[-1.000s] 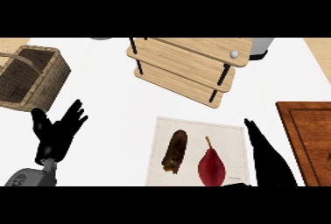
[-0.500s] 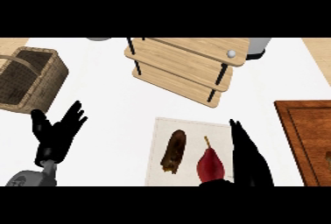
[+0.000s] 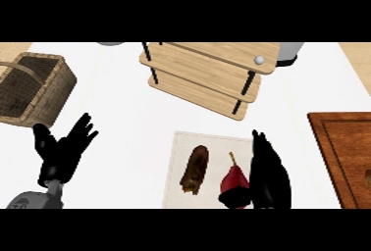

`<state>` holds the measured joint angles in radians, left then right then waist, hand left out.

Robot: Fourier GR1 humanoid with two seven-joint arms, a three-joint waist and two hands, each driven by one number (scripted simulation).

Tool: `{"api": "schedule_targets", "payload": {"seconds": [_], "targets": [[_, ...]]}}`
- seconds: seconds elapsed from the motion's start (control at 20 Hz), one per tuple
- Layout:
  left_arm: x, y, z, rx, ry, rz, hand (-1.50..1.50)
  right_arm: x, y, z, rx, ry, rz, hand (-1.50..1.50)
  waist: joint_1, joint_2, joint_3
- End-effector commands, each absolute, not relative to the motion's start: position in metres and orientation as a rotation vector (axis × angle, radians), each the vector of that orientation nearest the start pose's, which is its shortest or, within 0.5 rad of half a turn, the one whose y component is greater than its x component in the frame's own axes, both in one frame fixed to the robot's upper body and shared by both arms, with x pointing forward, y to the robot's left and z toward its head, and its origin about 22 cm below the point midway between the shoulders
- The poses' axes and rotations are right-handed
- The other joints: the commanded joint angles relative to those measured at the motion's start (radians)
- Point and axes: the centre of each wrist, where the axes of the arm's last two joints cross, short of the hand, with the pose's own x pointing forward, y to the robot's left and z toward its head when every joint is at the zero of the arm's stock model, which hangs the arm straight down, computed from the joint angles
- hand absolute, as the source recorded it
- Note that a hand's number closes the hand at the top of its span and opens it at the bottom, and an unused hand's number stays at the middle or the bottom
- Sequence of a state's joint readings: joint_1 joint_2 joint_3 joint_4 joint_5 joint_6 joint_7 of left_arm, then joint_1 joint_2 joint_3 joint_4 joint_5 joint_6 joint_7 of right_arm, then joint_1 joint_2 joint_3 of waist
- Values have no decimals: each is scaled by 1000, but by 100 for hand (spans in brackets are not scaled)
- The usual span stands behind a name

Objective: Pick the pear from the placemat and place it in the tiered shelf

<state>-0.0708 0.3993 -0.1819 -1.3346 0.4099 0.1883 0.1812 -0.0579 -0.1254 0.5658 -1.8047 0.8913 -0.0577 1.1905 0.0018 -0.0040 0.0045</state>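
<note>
The grasp was in hand: the right hand (image 3: 270, 176) was already at the pear (image 3: 233, 177) on the placemat (image 3: 210, 142), partly covering it. Next it likely needed to close round the pear, then lift it toward the far tiered shelf (image 3: 210, 68).

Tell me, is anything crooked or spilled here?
Nothing is spilled or broken. The tiered shelf sits crooked, turned at an angle to the placemat, and the wicker basket is turned too.
</note>
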Motion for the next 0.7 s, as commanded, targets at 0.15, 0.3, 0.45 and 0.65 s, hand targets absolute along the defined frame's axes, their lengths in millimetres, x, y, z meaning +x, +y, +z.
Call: {"api": "schedule_targets", "payload": {"seconds": [0.15,0.3,0.45,0.65], "targets": [[262,308,-31,100,-1114,54,0,212,-110,41,-908,-723,527,-150,-8,6,-5],[243,298,-24,94,-1115,23,0,217,-107,36,-889,-768,502,-150,1,4,-4],[251,276,-35,89,-1112,37,0,230,-117,42,-897,-772,490,-150,-2,5,-5],[238,279,-48,89,-1113,52,0,223,-114,25,-887,-798,505,-150,-1,4,-5]]}}
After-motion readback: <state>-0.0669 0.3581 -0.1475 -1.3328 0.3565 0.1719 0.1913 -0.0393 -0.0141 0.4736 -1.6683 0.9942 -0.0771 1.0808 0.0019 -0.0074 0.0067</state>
